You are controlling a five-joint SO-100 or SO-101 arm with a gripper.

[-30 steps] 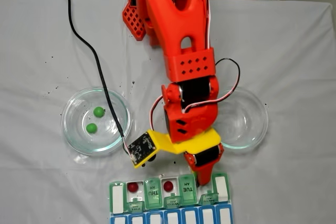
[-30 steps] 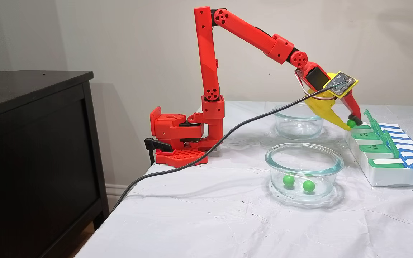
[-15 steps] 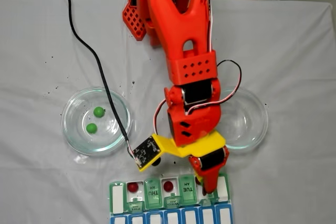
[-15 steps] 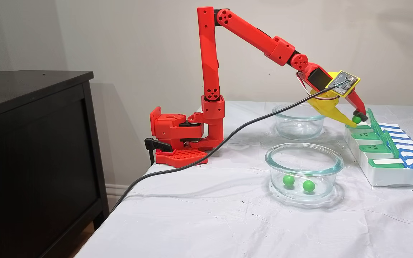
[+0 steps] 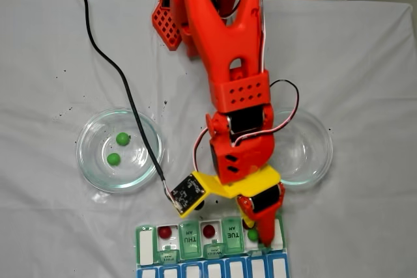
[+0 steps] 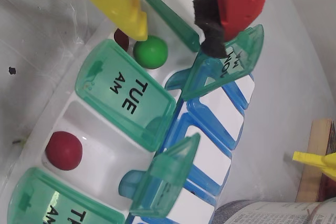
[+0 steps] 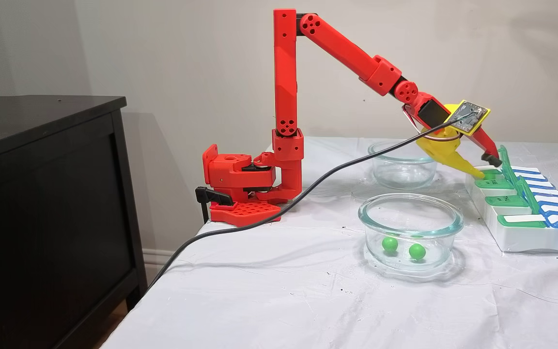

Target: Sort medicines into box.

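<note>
A white cloth is covering the table. In the pill box, two red balls are sitting in open compartments and a green ball is lying in another, beside a third red one; two green balls are waiting in the glass dish. The arm is reaching out and down over the box, its claw parted, gripping nothing, the yellow finger touching the ball.

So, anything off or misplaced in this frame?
Nothing spilled or damaged. In the wrist view the green ball shares a compartment of the box with a red ball, half hidden behind the open gripper's yellow finger.
</note>
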